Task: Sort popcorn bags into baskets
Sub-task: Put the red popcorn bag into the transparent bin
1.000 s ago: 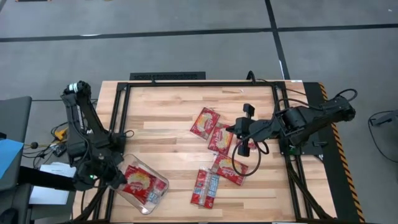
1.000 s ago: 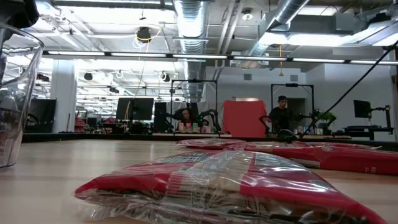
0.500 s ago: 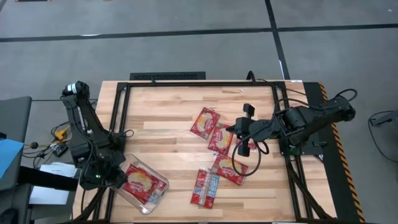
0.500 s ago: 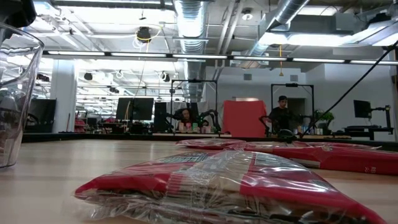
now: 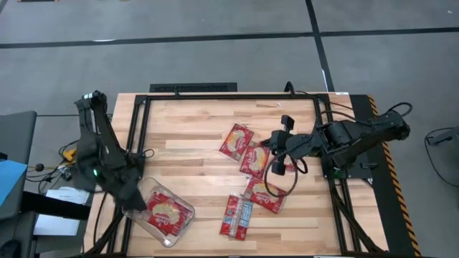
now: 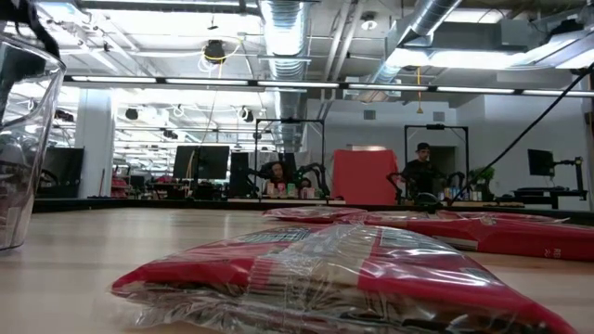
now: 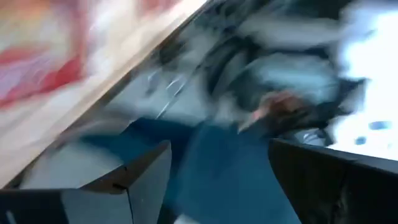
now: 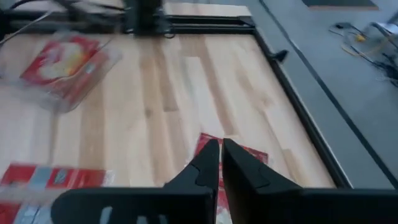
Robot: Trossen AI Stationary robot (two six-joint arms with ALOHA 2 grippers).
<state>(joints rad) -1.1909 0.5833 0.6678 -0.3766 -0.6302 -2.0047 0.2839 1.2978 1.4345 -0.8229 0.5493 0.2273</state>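
Observation:
The clear plastic basket (image 5: 166, 213) stands at the table's near left corner with one red popcorn bag (image 5: 163, 209) lying flat in it. My left gripper (image 7: 217, 180) hangs open and empty just beyond the basket's left end (image 5: 133, 201). More red bags lie flat on the wood: three mid-table (image 5: 236, 141) (image 5: 254, 159) and two nearer the front (image 5: 264, 195) (image 5: 237, 215). My right gripper (image 8: 221, 155) hovers shut and empty above the mid-table bags (image 5: 274, 159). In the low view the nearest bag (image 6: 334, 274) fills the foreground and the basket (image 6: 23, 139) shows at the left edge.
A black metal frame (image 5: 215, 97) runs along the table's far and side edges. Bare wood (image 5: 186, 129) lies between the basket and the loose bags. Beyond the table is a workshop with screens and a person (image 6: 419, 172) far off.
My left gripper has risen, tipping up toward level. The bag stays lying in the basket.

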